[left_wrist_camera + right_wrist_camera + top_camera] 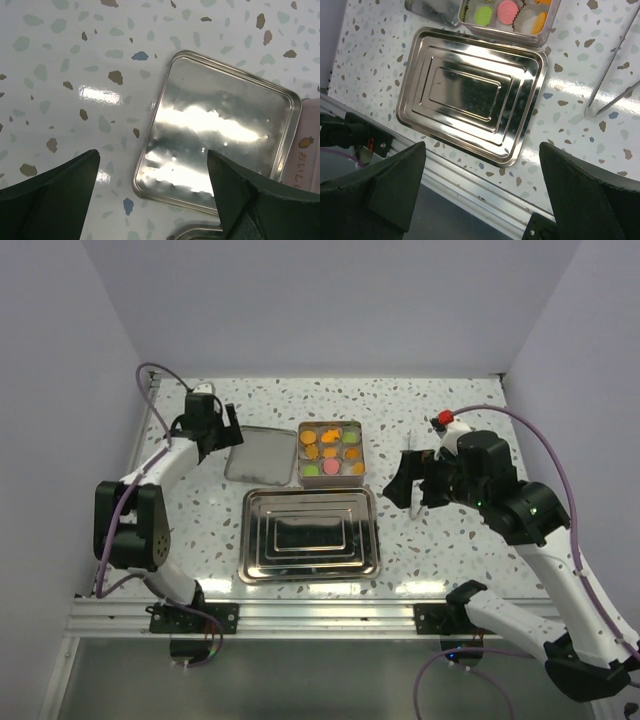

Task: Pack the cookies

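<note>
The cookies (331, 452) lie in the square tin (332, 482) behind the tray (310, 533); left gripper (226, 433) gapes empty by the lid (260, 453); right gripper (411, 488) gapes empty too.

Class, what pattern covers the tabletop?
The white tabletop is speckled with grey-green, brown and blue flecks; clearest in the left wrist view.

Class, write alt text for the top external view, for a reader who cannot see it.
A square tin holding nine coloured cookies sits mid-table, a flat metal lid to its left and an empty steel tray nearer the arms. The left gripper hovers open by the lid; the right gripper, open, is beside metal tongs.
</note>
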Robot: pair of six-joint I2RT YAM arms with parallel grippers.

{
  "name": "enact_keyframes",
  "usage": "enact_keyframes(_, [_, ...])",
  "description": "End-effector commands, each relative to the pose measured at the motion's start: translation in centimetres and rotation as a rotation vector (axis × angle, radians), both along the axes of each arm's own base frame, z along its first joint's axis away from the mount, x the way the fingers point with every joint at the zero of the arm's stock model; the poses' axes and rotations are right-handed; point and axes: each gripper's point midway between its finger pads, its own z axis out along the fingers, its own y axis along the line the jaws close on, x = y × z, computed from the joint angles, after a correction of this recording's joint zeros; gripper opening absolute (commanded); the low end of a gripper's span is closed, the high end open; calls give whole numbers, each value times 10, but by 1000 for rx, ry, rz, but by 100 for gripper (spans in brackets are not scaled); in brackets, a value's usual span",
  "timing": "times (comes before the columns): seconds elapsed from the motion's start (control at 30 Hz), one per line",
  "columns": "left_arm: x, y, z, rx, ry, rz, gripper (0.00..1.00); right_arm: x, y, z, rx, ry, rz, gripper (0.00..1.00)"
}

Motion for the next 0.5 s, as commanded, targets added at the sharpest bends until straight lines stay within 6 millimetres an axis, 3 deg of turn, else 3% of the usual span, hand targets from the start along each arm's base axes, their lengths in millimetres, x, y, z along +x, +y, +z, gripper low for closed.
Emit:
enact_keyframes(0.0, [33,3,3,18,-31,-39,93,6,-5,7,-7,-1,-53,99])
enact_keyframes(0.13, [50,2,-18,29,17,-52,88,11,-6,5,-22,12,-77,99])
enact_keyframes(0.17, [51,2,-31,31,48,-58,84,12,-6,3,-25,19,-81,99])
enact_keyframes(0.23, [56,0,-37,29,58,-66,77,14,-6,3,-32,20,-87,99])
enact_keyframes(0.27, [56,-1,-48,26,88,-72,70,16,-6,1,-38,27,-90,99])
enact_keyframes(0.47, [54,0,-75,31,166,-66,57,24,-4,-2,-69,36,-87,99])
